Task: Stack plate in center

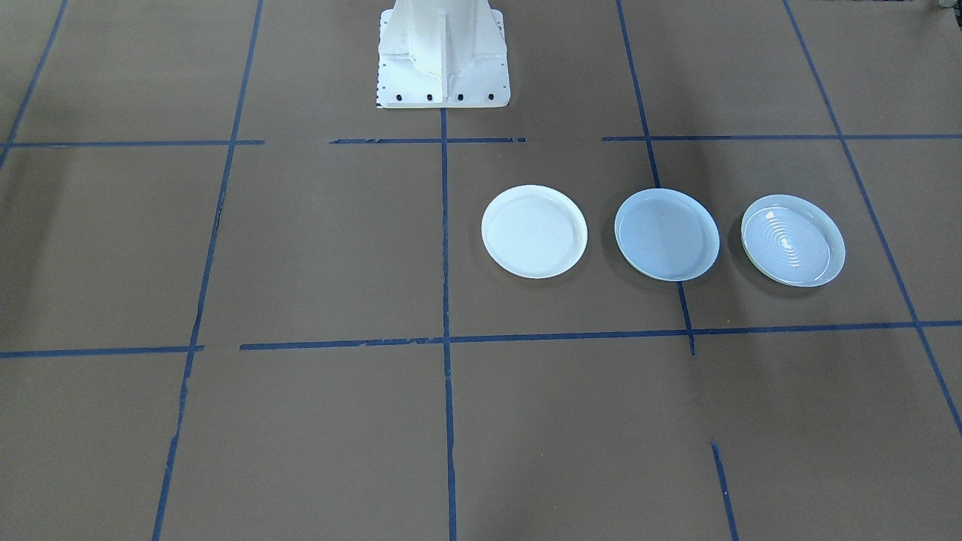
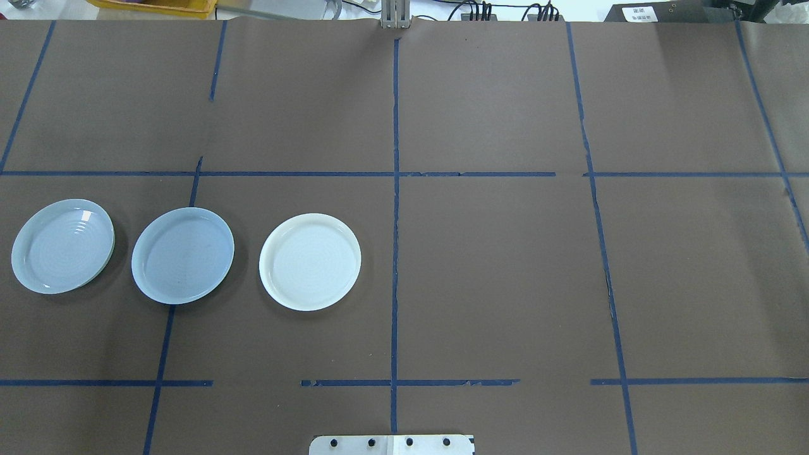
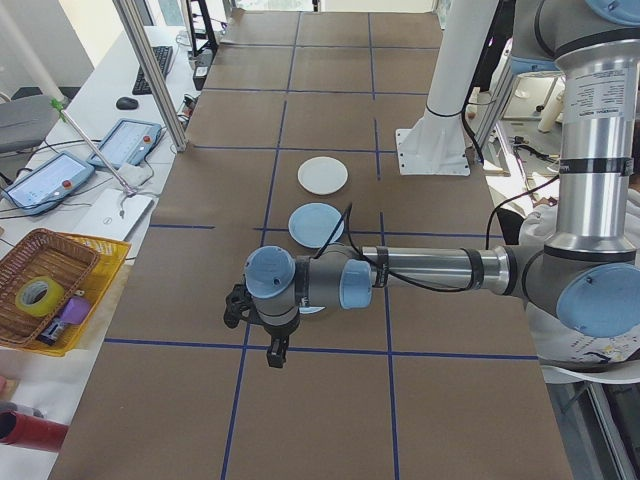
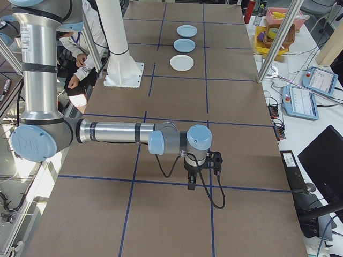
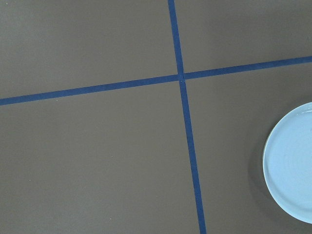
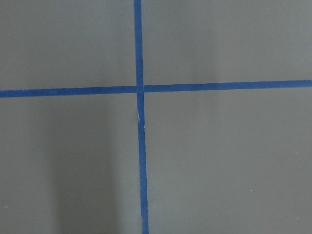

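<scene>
Three plates lie in a row near the counter's left edge, each apart from the next: a ridged pale blue plate (image 2: pixel 62 246), the smooth pale blue plate (image 2: pixel 182 255) in the middle, then a white plate (image 2: pixel 310 261). Whether the left gripper (image 3: pixel 276 353) and right gripper (image 4: pixel 191 183), both hanging above bare counter (image 2: pixel 505 272), are spread cannot be told.
</scene>
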Tool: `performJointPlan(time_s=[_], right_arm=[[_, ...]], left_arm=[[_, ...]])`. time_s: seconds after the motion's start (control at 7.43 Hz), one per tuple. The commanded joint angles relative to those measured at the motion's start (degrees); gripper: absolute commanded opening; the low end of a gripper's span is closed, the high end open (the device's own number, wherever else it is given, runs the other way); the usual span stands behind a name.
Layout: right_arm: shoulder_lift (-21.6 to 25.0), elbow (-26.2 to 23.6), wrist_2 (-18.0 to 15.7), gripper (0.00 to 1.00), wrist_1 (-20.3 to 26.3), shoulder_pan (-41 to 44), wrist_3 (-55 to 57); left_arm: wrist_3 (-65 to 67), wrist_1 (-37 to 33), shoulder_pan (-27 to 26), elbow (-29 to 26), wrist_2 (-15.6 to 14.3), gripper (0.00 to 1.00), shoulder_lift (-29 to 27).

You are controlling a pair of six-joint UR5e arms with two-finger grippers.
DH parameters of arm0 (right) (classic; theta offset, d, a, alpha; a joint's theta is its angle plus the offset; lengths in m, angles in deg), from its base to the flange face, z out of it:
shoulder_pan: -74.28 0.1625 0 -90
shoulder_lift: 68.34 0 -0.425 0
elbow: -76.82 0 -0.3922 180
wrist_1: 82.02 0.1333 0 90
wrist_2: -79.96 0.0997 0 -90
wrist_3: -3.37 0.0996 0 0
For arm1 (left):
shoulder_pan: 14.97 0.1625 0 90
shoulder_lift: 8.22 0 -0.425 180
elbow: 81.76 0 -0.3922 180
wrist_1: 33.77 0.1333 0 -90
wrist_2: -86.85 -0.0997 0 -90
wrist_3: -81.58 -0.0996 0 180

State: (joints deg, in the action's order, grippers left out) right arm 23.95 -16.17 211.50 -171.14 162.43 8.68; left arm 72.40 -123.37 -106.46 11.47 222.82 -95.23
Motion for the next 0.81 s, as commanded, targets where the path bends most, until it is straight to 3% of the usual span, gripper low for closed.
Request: performJointPlan(time_s=[0.0, 0.4, 0.67], right_arm=[[0.0, 0.0, 0.0, 1.0, 0.0, 0.0, 0.0], [0.0, 0.0, -0.1, 1.0, 0.0, 0.0, 0.0], [0.0, 0.0, 0.0, 1.0, 0.0, 0.0, 0.0]], left_arm=[[-0.1, 0.0, 0.0, 0.5, 0.1, 1.0, 0.1], [-0.2, -0.3, 0.0, 1.1, 0.1, 1.0, 0.0], [0.2, -3.5, 4.1, 2.0, 0.0, 1.0, -0.2]])
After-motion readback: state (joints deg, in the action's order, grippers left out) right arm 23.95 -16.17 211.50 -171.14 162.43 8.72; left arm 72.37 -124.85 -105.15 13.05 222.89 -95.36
